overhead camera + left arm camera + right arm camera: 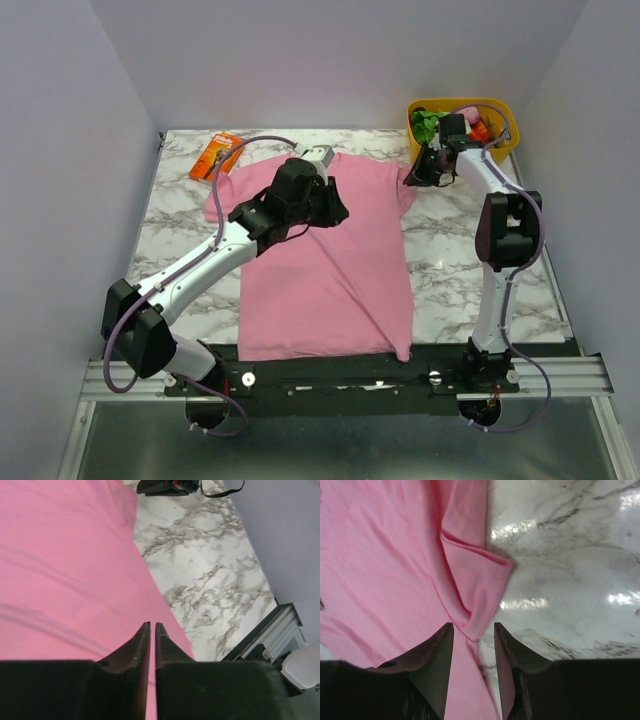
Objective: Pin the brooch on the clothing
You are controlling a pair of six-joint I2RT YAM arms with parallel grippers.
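No text can be read: the orange package [216, 156], beside the pink T-shirt [320, 270], carries print (too small to make out).

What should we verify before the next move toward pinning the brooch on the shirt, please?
1. Shirt spread on table: ok.
2. Sleeve at right claw flat: not ok, tip folded over.
3. Brooch located: cannot tell, no view shows it.
4. Left claw above shirt: ok, shut to a slit, nothing seen in it.
5. Right claw open, astride the folded tip: ok.
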